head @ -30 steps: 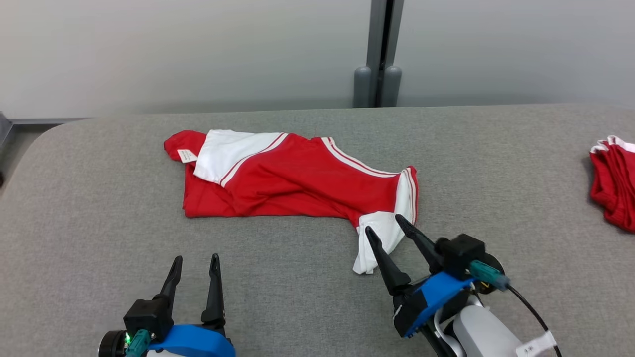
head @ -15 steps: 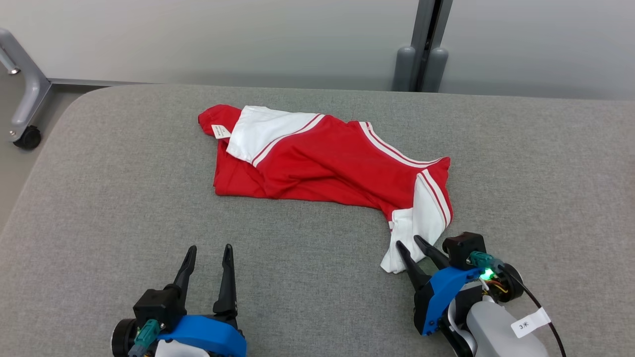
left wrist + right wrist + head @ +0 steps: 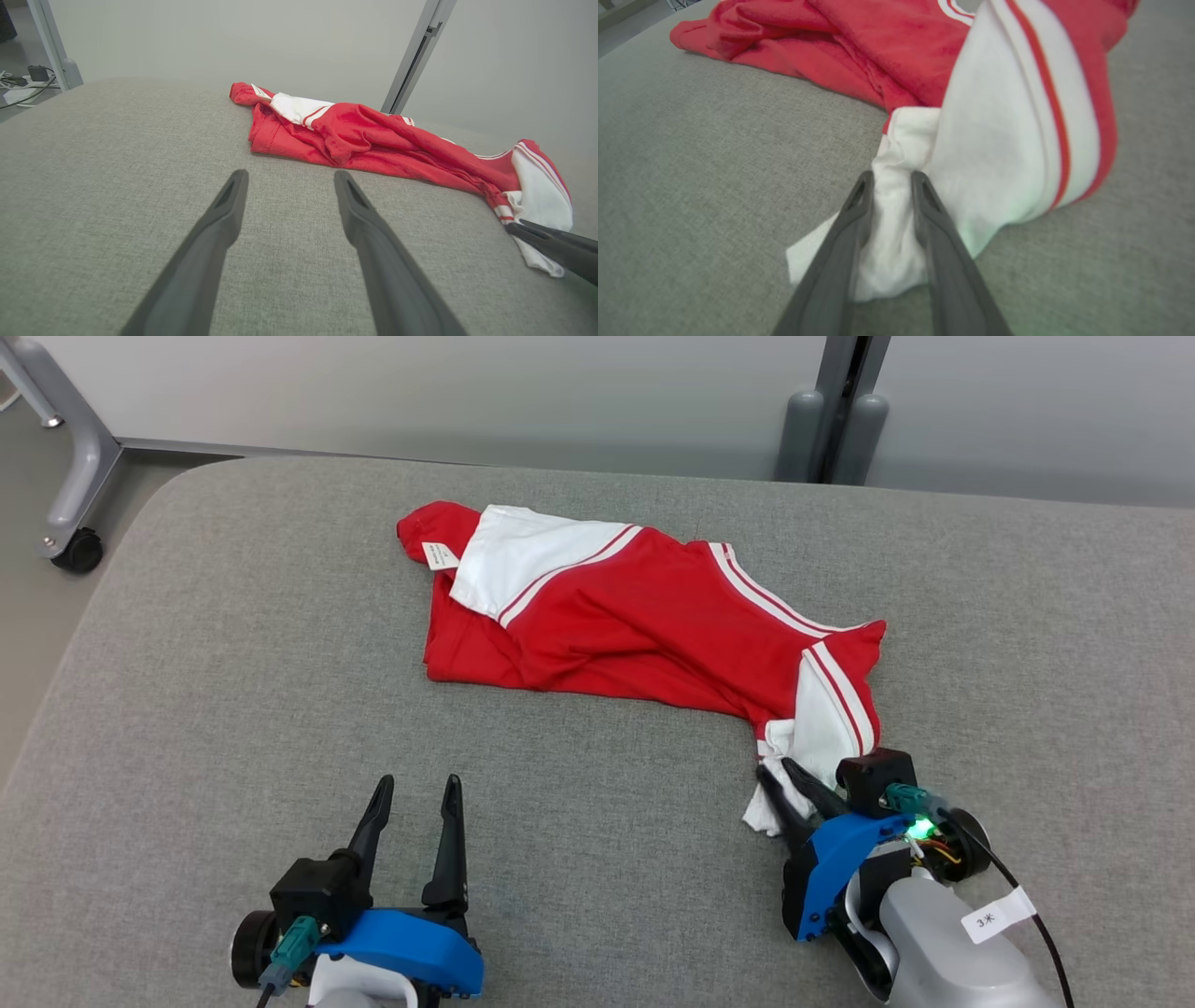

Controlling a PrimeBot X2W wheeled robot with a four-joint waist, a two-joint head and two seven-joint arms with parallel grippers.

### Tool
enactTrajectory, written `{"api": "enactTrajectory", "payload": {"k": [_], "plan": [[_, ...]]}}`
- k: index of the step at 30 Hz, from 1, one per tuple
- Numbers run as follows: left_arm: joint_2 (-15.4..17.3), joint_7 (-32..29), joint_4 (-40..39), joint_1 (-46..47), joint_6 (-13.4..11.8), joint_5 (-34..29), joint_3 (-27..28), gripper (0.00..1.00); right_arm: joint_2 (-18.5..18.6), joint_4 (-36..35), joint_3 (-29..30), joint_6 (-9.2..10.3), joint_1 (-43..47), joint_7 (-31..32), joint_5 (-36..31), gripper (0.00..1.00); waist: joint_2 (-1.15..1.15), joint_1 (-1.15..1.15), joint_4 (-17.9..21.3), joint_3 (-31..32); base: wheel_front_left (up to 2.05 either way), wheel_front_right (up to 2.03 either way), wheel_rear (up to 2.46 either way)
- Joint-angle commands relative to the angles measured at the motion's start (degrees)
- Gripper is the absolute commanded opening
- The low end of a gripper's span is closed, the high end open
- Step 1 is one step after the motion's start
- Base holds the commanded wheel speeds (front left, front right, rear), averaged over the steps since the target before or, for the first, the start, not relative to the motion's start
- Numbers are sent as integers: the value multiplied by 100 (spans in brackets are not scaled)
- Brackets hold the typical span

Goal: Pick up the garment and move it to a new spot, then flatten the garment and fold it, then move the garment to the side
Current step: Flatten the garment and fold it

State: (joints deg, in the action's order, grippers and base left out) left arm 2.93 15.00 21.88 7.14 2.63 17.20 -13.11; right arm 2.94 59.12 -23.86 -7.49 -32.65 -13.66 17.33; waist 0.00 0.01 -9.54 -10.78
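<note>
Left gripper (image 3: 419, 782) sits at the lower left on a blue wrist mount, its two dark fingers pointing forward and its jaws spread wide. Right gripper (image 3: 774, 766) sits at the lower right on a pale forearm (image 3: 943, 952), angled forward and leftward, jaws pinched onto a white corner of the garment (image 3: 653, 625).

The right tool (image 3: 775, 767) has narrowed from a wide spread onto the white fabric at the garment's (image 3: 644, 616) five o'clock corner, pinching it; the head camera has swung left.
</note>
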Motion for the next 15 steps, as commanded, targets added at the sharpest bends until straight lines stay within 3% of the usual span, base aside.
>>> {"api": "enactTrajectory", "payload": {"k": [1, 8, 15], "plan": [[-5, 26, 6, 61, -18, 33, 4, 100, 1, 116, -49, 0, 18, 72, 54, 0, 0, -1, -19, -17, 0, 0, 0], [-6, 26, -7, 36, -31, 59, 40, 100, 2, -386, 174, 0, -262, -150, 331, 0, 0, -1, 29, -26, 0, 0, 0], [-6, 26, -67, -71, 16, 52, 78, 100, 11, -2492, 1138, 0, 177, -156, 629, 0, 0, -1, 355, 160, 0, 0, 0]]}}
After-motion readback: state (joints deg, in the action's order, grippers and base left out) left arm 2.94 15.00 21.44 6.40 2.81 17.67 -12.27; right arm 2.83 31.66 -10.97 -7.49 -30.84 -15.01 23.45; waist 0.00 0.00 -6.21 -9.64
